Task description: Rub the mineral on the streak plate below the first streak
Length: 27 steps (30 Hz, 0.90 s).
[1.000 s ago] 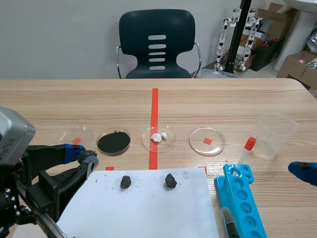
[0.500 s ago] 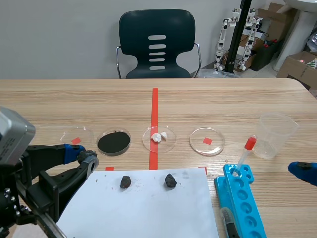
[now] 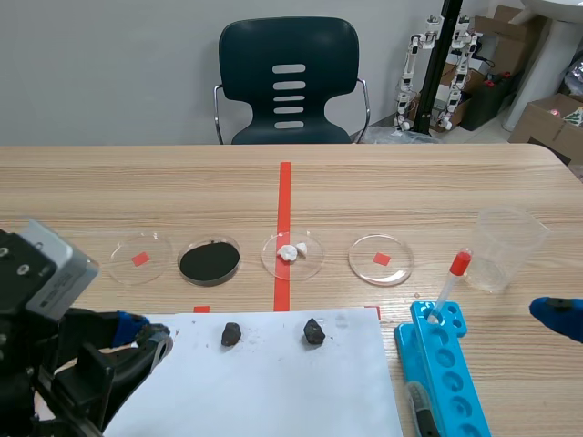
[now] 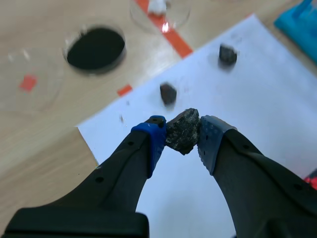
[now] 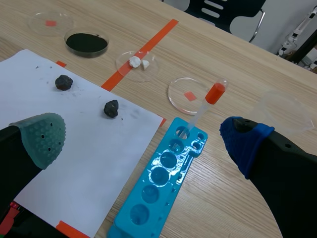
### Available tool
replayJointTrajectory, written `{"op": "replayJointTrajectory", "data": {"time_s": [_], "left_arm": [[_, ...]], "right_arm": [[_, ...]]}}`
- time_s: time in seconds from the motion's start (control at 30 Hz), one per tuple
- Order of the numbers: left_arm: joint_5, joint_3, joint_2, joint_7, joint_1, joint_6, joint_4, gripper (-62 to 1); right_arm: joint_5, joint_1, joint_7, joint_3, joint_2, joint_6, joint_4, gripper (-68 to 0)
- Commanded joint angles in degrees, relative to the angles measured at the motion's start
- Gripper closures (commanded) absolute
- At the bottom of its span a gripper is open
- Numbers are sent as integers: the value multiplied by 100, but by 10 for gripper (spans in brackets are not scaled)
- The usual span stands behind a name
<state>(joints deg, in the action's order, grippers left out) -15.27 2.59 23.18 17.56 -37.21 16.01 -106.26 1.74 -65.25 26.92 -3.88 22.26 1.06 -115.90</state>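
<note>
The left gripper (image 4: 182,133) pinched the dark mineral (image 4: 183,128) just above the white sheet (image 4: 262,89). A good streak would likely have needed firm downward pressure and one straight drag.

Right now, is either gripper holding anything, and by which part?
The left gripper pinches a dark rock by its two opposite sides. The right gripper is open, empty.
</note>
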Motion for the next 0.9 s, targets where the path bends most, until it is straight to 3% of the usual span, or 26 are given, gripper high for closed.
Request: {"op": "replayJointTrajectory", "data": {"time_s": [0.0, 0.07, 0.23, 0.33, 0.57, 0.87], "left_arm": [[-214, -15, -13, 275, 42, -170, -105, -85], [-404, -15, -13, 852, 44, -570, -105, -85], [-433, -15, -13, 1980, 44, -1845, -92, -85], [-472, -15, -15, 2433, 68, -2262, -81, -85], [-651, -15, -44, 3320, 116, -2894, -44, -85], [-660, -15, -46, 4251, 529, -3034, 337, -85]], "right_arm": [[37, 50, 81, 4, 28, -17, -133, -679], [37, 50, 81, 4, 28, -17, -133, -679], [37, 50, 81, 4, 28, -17, -133, -679], [37, 50, 81, 4, 28, -17, -133, -679], [37, 50, 81, 4, 28, -17, -133, -679], [37, 50, 81, 4, 28, -17, -133, -679]]}}
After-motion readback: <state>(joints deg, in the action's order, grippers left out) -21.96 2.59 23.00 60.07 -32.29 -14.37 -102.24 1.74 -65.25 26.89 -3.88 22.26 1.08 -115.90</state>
